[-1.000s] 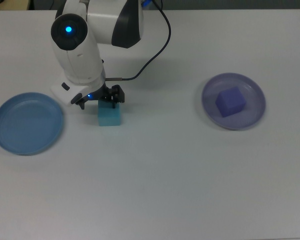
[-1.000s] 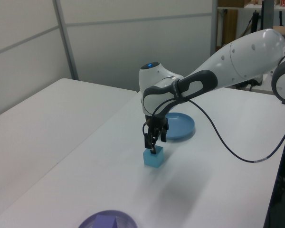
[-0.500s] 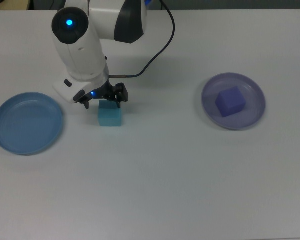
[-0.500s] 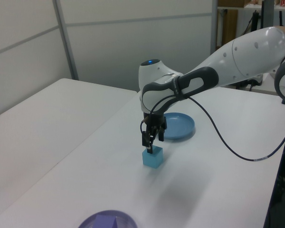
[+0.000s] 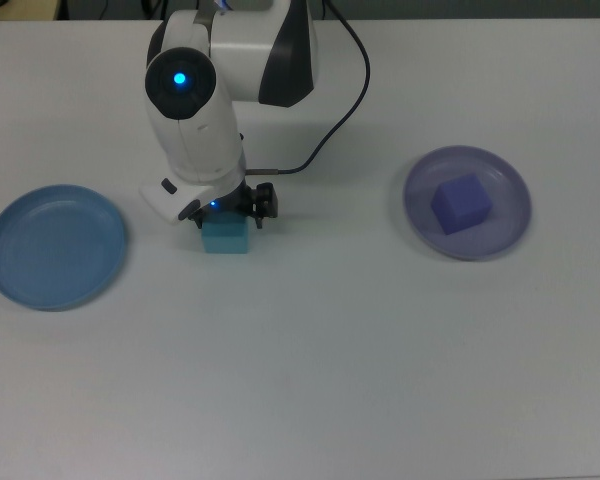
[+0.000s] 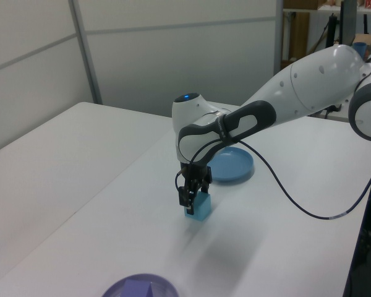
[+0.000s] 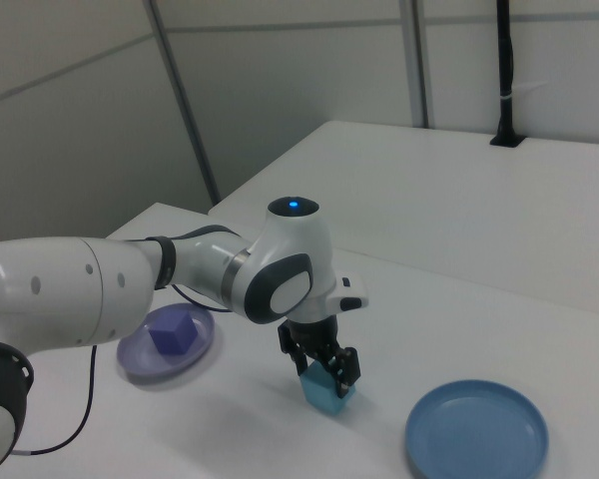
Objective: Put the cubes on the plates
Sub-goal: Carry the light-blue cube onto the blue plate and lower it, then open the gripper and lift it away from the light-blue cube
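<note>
Two plates: a round pale lavender plastic plate point(image 5: 468, 203) and a round medium blue plastic plate point(image 5: 55, 246), well apart.
Lavender plate: holds the small purple-blue cube point(image 5: 461, 203).
Blue plate: nothing in it.
Two cubes: the light cyan cube point(image 5: 225, 236) sits on the white table point(image 5: 340, 360), between the plates.
Gripper point(image 6: 192, 197): low over the cyan cube, fingers straddling it; can't tell if it's actually gripping.

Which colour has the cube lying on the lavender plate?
Purple-blue cube; the top view shows it best.

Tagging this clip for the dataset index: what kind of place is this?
Most likely a robotics lab or office test cell: a plain white table with only toy props, plain partition walls behind it, and another white table with a clamped black pole.
</note>
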Controlling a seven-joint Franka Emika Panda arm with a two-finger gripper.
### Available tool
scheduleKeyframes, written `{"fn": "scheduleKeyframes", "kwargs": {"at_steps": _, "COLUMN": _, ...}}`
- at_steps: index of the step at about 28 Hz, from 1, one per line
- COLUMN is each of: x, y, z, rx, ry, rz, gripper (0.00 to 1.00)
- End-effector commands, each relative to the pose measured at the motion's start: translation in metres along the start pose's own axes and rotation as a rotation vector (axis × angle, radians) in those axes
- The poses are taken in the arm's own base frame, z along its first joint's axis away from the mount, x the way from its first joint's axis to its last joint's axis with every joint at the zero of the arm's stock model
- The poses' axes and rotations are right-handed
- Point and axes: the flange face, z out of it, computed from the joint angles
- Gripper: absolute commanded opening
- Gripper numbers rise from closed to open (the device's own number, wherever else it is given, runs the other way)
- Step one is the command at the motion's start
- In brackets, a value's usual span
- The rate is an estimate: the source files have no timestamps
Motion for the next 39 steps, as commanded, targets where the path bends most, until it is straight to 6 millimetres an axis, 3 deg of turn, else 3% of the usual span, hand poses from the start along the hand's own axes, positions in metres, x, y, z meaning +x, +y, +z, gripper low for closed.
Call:
{"fn": "scheduleKeyframes", "kwargs": {"at_steps": 1, "x": -0.003, "y": 0.018, "z": -0.003, "rx": -0.003, "ry": 0.022, "rz": 0.037, "gripper": 0.27}}
{"fn": "scheduleKeyframes", "kwargs": {"at_steps": 2, "x": -0.004, "y": 0.022, "z": -0.009, "rx": -0.003, "ry": 0.03, "rz": 0.041, "gripper": 0.13}}
{"fn": "scheduleKeyframes", "kwargs": {"at_steps": 4, "x": -0.004, "y": 0.025, "z": -0.025, "rx": -0.002, "ry": 0.05, "rz": 0.048, "gripper": 0.07}}
{"fn": "scheduleKeyframes", "kwargs": {"at_steps": 7, "x": -0.01, "y": 0.051, "z": -0.059, "rx": 0.001, "ry": 0.08, "rz": 0.089, "gripper": 0.05}}
{"fn": "scheduleKeyframes", "kwargs": {"at_steps": 11, "x": -0.012, "y": 0.078, "z": -0.088, "rx": 0.006, "ry": 0.091, "rz": 0.098, "gripper": 0.05}}
{"fn": "scheduleKeyframes", "kwargs": {"at_steps": 15, "x": -0.011, "y": 0.122, "z": -0.111, "rx": -0.001, "ry": 0.126, "rz": 0.09, "gripper": 0.05}}
{"fn": "scheduleKeyframes", "kwargs": {"at_steps": 17, "x": -0.012, "y": 0.147, "z": -0.1, "rx": -0.005, "ry": 0.12, "rz": 0.08, "gripper": 0.05}}
{"fn": "scheduleKeyframes", "kwargs": {"at_steps": 19, "x": -0.009, "y": 0.157, "z": -0.091, "rx": -0.015, "ry": 0.115, "rz": 0.076, "gripper": 0.06}}
{"fn": "scheduleKeyframes", "kwargs": {"at_steps": 22, "x": 0.006, "y": 0.185, "z": -0.077, "rx": -0.03, "ry": 0.144, "rz": 0.061, "gripper": 0.06}}
{"fn": "scheduleKeyframes", "kwargs": {"at_steps": 25, "x": 0.014, "y": 0.199, "z": -0.057, "rx": -0.049, "ry": 0.155, "rz": 0.017, "gripper": 0.07}}
{"fn": "scheduleKeyframes", "kwargs": {"at_steps": 29, "x": 0.021, "y": 0.215, "z": -0.043, "rx": -0.071, "ry": 0.222, "rz": 0.033, "gripper": 0.13}}
{"fn": "scheduleKeyframes", "kwargs": {"at_steps": 33, "x": 0.02, "y": 0.22, "z": -0.043, "rx": -0.077, "ry": 0.229, "rz": 0.033, "gripper": 0.15}}
{"fn": "scheduleKeyframes", "kwargs": {"at_steps": 35, "x": 0.018, "y": 0.224, "z": -0.044, "rx": -0.08, "ry": 0.228, "rz": 0.036, "gripper": 0.29}}
{"fn": "scheduleKeyframes", "kwargs": {"at_steps": 36, "x": 0.019, "y": 0.223, "z": -0.044, "rx": -0.084, "ry": 0.226, "rz": 0.032, "gripper": 0.45}}
{"fn": "scheduleKeyframes", "kwargs": {"at_steps": 37, "x": 0.018, "y": 0.224, "z": -0.044, "rx": -0.092, "ry": 0.224, "rz": 0.024, "gripper": 0.69}}
{"fn": "scheduleKeyframes", "kwargs": {"at_steps": 38, "x": 0.017, "y": 0.227, "z": -0.046, "rx": -0.113, "ry": 0.219, "rz": 0.003, "gripper": 1.0}}
{"fn": "scheduleKeyframes", "kwargs": {"at_steps": 39, "x": 0.017, "y": 0.227, "z": -0.046, "rx": -0.121, "ry": 0.214, "rz": -0.008, "gripper": 1.0}}
